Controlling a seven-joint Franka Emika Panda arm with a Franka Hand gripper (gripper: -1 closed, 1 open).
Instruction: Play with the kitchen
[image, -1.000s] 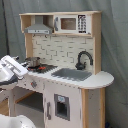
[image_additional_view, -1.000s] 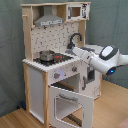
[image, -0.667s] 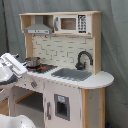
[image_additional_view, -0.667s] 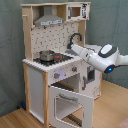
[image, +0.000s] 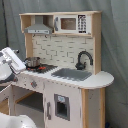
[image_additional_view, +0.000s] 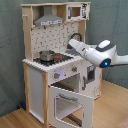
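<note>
Grey curtain (image_additional_view: 10, 50) hangs behind everything in both exterior views, and wood floor (image_additional_view: 112, 107) shows at the bottom of the second exterior view. Against that curtain stands the kitchen (image: 62, 70), tall, pale wood with white panels, filling most of both exterior views and resting on the floor. Its upper shelf carries a grey hood (image: 39, 29) and, beside it, a microwave (image: 71, 23) with a dark window; a white tiled back panel (image: 57, 50) runs below them. On the counter a grey sink (image: 71, 74) sits under a black arched tap (image: 83, 59), and a black hob (image_additional_view: 56, 58) with red rings lies next to it, with a small metal pot (image_additional_view: 46, 54) standing on it. In the second exterior view the oven door (image_additional_view: 71, 104) hangs open, swung outward sideways from the front, below a row of knobs (image_additional_view: 65, 72). The white arm (image_additional_view: 97, 52) reaches in from the second exterior view's right, over the counter near the tap; in the first exterior view it shows at the left edge beside the hob. The gripper (image: 13, 59) points toward the counter, and its fingers are parted and hold nothing.
</note>
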